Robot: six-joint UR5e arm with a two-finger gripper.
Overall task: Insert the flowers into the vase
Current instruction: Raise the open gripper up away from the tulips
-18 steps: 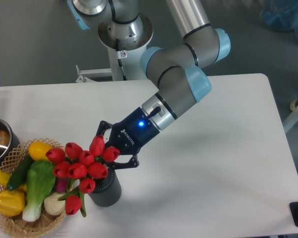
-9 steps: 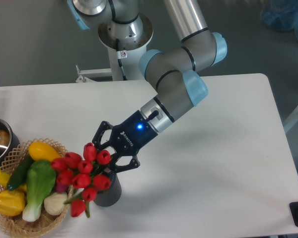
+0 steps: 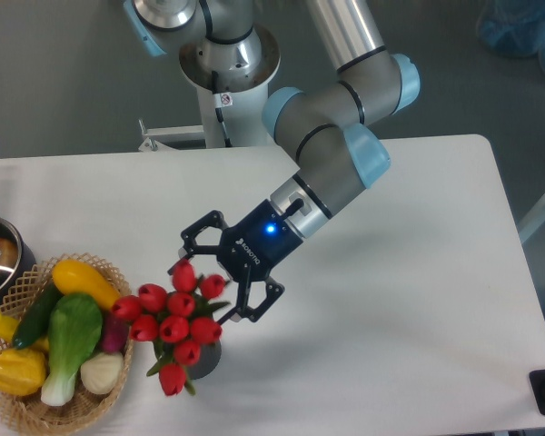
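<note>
Red flowers [image 3: 174, 325] in vase [image 3: 205, 356] | gripper [image 3: 220, 283] spread | basket [image 3: 118, 381]: vegetables [image 3: 73, 331]

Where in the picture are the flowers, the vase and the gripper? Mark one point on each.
flowers [image 3: 174, 327], fixed camera view, on a red bud mid-bunch.
vase [image 3: 210, 358], fixed camera view, on its dark side below the buds.
gripper [image 3: 225, 282], fixed camera view, midway between its fingertips.

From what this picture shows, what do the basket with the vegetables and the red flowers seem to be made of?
The round tan basket looks like woven wicker: its rim shows an open lattice of pale strands, matte. The bunch of red tulip flowers seems artificial, perhaps plastic or foam: the buds are uniform, smooth and slightly glossy, though the picture cannot settle this.
</note>
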